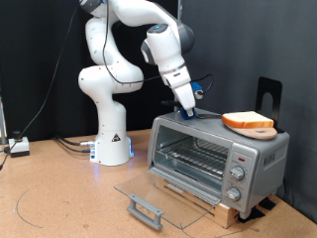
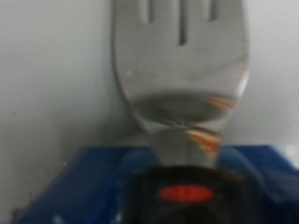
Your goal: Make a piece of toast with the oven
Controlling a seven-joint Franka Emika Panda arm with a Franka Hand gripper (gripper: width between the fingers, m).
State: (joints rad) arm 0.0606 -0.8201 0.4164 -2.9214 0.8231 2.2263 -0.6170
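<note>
The oven [image 1: 213,157] is a silver box on a wooden base at the exterior view's right. Its glass door [image 1: 149,196] lies folded down flat and the wire rack inside shows. The piece of toast [image 1: 248,121] lies on the oven's roof, at the roof's right end. My gripper [image 1: 187,111] points down over the left part of the roof, a hand's width left of the toast, with a small blue object [image 1: 199,93] at its side. A slotted metal spatula [image 2: 182,70] with a blue handle [image 2: 103,182] fills the wrist view; my fingers do not show there.
The arm's white base [image 1: 111,139] stands left of the oven with cables [image 1: 69,145] running off to the left. A black stand [image 1: 269,94] rises behind the oven's right end. The oven's knobs [image 1: 236,177] are on its right front panel.
</note>
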